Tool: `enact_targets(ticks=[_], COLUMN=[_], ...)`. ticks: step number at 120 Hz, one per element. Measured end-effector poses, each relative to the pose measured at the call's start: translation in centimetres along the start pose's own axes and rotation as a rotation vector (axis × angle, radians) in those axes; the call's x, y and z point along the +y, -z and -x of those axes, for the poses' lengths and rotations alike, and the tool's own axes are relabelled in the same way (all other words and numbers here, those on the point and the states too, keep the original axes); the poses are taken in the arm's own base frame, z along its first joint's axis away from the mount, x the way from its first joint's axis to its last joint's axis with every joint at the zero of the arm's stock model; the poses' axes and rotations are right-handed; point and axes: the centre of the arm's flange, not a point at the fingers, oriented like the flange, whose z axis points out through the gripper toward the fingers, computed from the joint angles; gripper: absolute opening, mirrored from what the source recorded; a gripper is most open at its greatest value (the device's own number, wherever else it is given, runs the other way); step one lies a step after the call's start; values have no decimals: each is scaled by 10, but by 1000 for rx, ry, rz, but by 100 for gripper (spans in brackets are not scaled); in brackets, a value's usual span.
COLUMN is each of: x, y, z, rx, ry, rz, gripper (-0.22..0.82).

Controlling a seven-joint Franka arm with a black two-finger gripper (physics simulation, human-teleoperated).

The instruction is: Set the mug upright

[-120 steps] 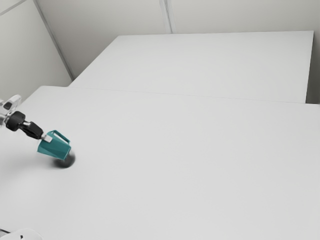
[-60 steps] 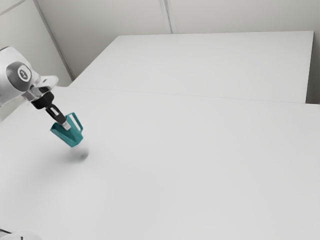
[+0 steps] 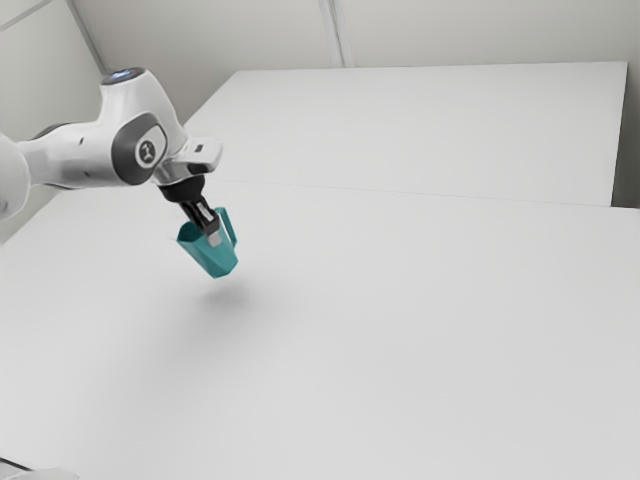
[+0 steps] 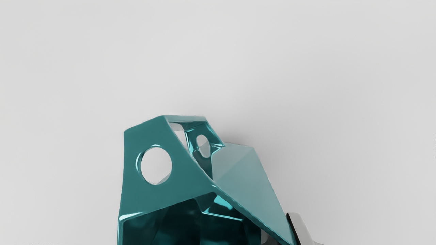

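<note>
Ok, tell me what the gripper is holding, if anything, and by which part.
The gripper holds the teal mug by its side wall at the rim, one finger outside the wall and the other inside.

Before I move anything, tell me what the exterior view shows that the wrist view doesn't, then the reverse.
The exterior view adds my white arm, the room's walls and how the teal mug tilts above the table.

The wrist view adds a round hole and the mug's dark, faceted interior.

Both share the mug, the gripper holding it, and pale tabletop.
</note>
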Motion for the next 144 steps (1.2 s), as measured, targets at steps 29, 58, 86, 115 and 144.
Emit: enact_targets(ticks=[29, 58, 86, 115, 144], x=[5, 19, 59, 79, 79], y=[-15, -24, -39, -52, -59], z=[20, 24, -1, -12, -14], rx=[-35, -55, -49, -44, -49], ry=[138, 213, 186, 162, 181], rz=[-19, -29, -12, -31, -56], gripper=[-18, -18, -18, -18, -18])
